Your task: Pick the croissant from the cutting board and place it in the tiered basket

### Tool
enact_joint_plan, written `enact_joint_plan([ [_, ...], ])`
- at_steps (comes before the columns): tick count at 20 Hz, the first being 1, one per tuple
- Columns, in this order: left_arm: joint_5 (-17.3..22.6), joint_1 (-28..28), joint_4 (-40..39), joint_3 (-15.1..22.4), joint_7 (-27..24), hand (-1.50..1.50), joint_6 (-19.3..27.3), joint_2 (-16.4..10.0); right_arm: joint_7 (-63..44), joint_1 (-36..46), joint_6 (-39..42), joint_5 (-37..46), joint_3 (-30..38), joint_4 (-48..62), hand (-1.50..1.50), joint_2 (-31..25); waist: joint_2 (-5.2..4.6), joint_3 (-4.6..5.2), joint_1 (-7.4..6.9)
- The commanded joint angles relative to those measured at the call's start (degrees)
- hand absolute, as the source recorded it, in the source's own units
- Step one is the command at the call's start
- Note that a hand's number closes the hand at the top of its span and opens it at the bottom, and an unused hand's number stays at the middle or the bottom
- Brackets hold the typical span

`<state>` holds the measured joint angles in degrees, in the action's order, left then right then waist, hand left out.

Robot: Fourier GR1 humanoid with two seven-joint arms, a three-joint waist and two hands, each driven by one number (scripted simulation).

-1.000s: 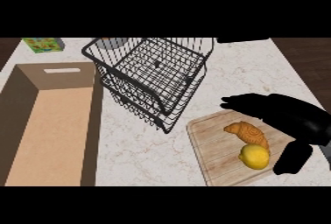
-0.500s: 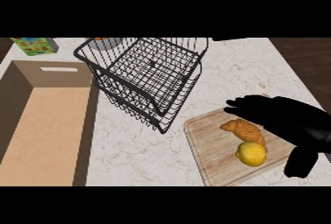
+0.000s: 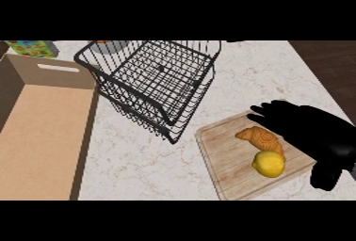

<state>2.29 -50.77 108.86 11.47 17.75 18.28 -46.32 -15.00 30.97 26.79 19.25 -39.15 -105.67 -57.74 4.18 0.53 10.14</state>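
Observation:
A golden-brown croissant (image 3: 261, 140) lies on the wooden cutting board (image 3: 226, 167) at the lower right, with a yellow lemon (image 3: 268, 164) touching its near end. My right hand (image 3: 309, 131) hovers over the board's right side, fingers spread above the croissant's far end and thumb hanging down past the lemon; no finger curls round the croissant. The black wire tiered basket (image 3: 156, 77) stands at the upper middle, tilted in the view. My left hand shows nowhere.
A large open cardboard box (image 3: 42, 122) fills the left side. A colourful carton (image 3: 31, 47) and a grey object (image 3: 110, 45) sit at the far edge. The counter's right edge runs just beyond the cutting board.
My right hand has barely moved over the cutting board, no closer to the croissant. The view has shifted a little; croissant and lemon lie where they did.

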Motion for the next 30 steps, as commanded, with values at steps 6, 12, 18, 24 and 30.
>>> enact_joint_plan([
  [6, -0.7, 24.7, 11.4, -1.9, -17.9, 0.0, 1.7, 5.7, -7.8, -2.3, -1.0, 8.4, -4.4, -1.7, -1.5, -0.3, -3.06, -0.08, -1.17],
  [12, 0.1, 36.6, 1.5, 0.2, -22.6, 0.0, -1.3, 8.6, -15.8, -7.4, -1.5, 13.3, -6.4, -5.1, -1.5, -0.7, -4.07, -0.31, -4.56],
  [18, -0.2, 47.4, -5.3, 2.2, -20.5, 0.0, -3.4, 11.7, -15.1, -13.3, -11.7, 18.1, -3.4, -3.9, -1.5, -0.1, -4.48, -0.55, -6.08],
  [24, -1.2, 53.0, -8.9, 2.2, -19.2, 0.0, -6.0, 14.0, -10.4, -19.7, -15.4, 18.5, 3.0, -2.3, -1.5, -4.1, -4.26, -0.57, -8.74],
  [30, -2.8, 54.6, -12.8, 1.6, -20.9, 0.0, -8.4, 17.3, -13.6, -23.3, -10.1, 20.4, 5.0, -5.5, -1.5, 0.6, -4.13, -0.52, -9.6],
])
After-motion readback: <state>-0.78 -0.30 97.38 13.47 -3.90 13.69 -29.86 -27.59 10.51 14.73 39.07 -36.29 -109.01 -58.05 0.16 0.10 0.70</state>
